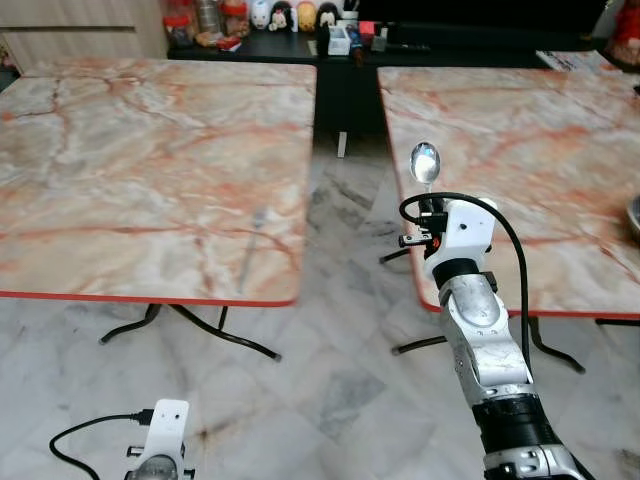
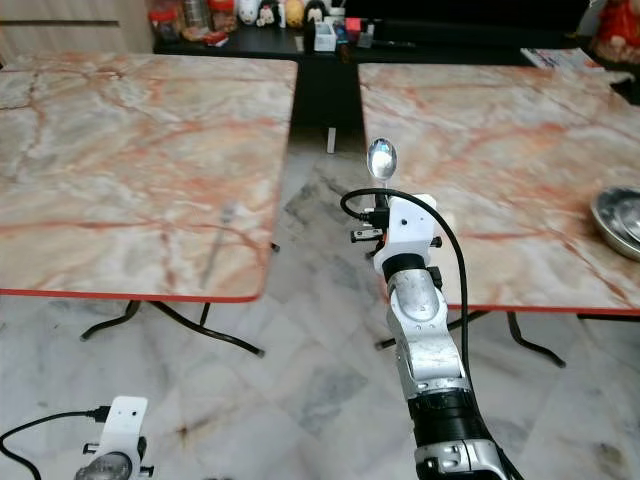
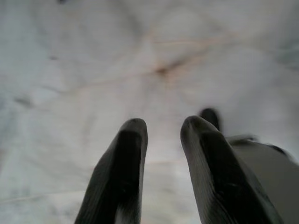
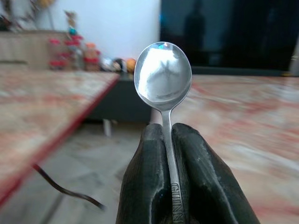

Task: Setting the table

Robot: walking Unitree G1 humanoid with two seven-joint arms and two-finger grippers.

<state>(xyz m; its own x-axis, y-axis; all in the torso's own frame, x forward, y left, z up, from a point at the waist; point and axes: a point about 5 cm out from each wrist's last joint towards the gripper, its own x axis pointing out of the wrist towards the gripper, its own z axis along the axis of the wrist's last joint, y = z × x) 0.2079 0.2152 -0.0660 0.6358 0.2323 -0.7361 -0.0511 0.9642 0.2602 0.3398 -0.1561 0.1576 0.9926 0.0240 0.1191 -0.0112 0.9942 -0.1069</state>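
Marble floor nearest, pale grey and veined, under both arms. Left hand hanging low over that floor, its two black fingers spread with a clear gap, nothing between them. Right hand raised higher, over the right table, just inside its left edge. Fingers pressed together on the handle of a metal spoon, pinching it low down so the bowl stands upright above the fingertips, shiny and facing the wrist camera. Black cable looping beside the white wrist block. Left table and right table both topped in pink-orange marbled stone with a thin red rim, on black metal legs, side by side with a narrow strip of floor between. Metal bowl on the right table, cut off by the picture border. Farther back, a dark low cabinet along the wall, crowded with jars, small round figures and boxes, too small to tell apart. Newspaper or magazine at the far right corner of the right table.
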